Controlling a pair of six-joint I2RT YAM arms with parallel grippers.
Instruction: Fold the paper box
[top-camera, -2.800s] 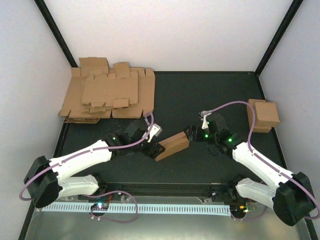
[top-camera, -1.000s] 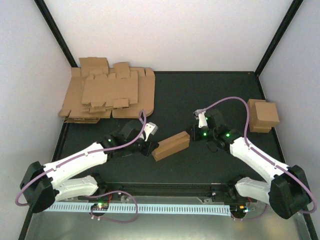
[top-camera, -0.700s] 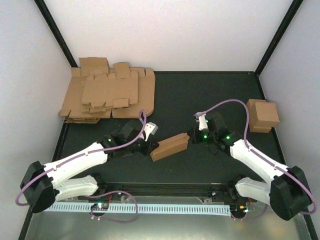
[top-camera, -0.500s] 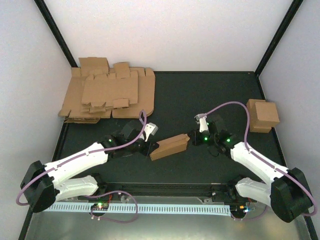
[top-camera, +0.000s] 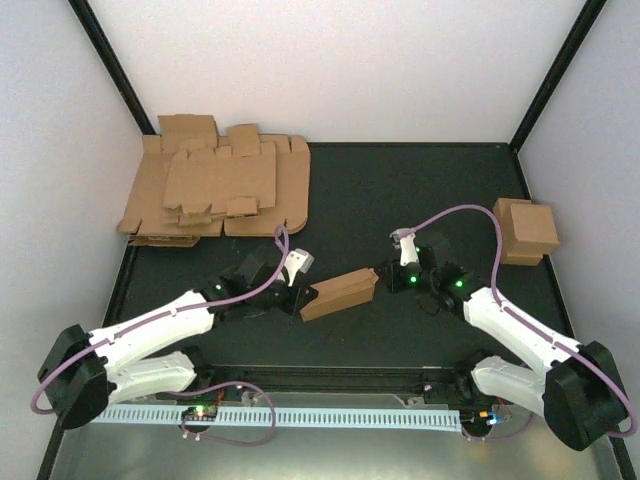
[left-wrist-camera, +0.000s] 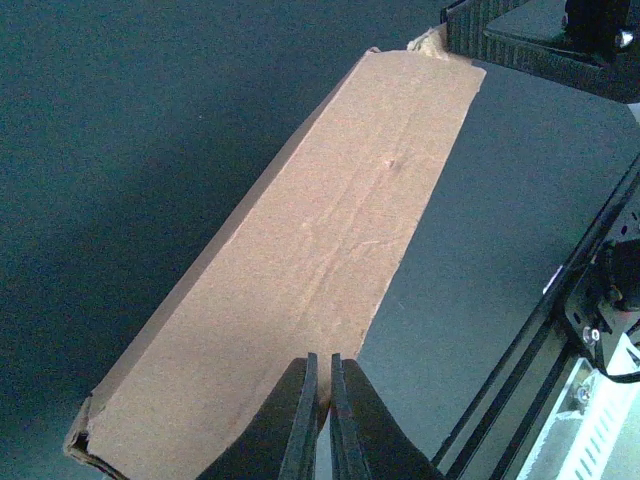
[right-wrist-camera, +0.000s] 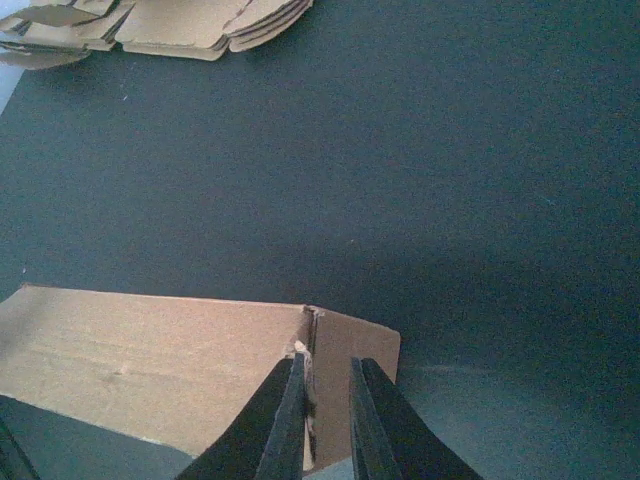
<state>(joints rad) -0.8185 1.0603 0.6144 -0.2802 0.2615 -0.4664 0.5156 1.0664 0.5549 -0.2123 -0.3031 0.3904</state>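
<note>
The paper box (top-camera: 338, 293) is a long brown cardboard piece lying slantwise on the dark mat between my two arms. My left gripper (top-camera: 305, 298) is at its near-left end. In the left wrist view the box (left-wrist-camera: 300, 260) stretches away from the left gripper (left-wrist-camera: 322, 360), which is shut on its near edge. My right gripper (top-camera: 381, 277) is at the far-right end. In the right wrist view the right gripper (right-wrist-camera: 326, 362) stands slightly open over the box's (right-wrist-camera: 150, 365) end flap (right-wrist-camera: 355, 345), one finger against the corner.
A pile of flat brown blanks (top-camera: 215, 190) lies at the back left, also seen in the right wrist view (right-wrist-camera: 160, 25). A folded brown box (top-camera: 527, 230) stands at the right edge. Black frame rails run along the mat's edges (left-wrist-camera: 560, 300).
The box has slid slightly left and toward the arms. The right gripper has followed its end, dropping a little nearer. The left wrist has edged left.
</note>
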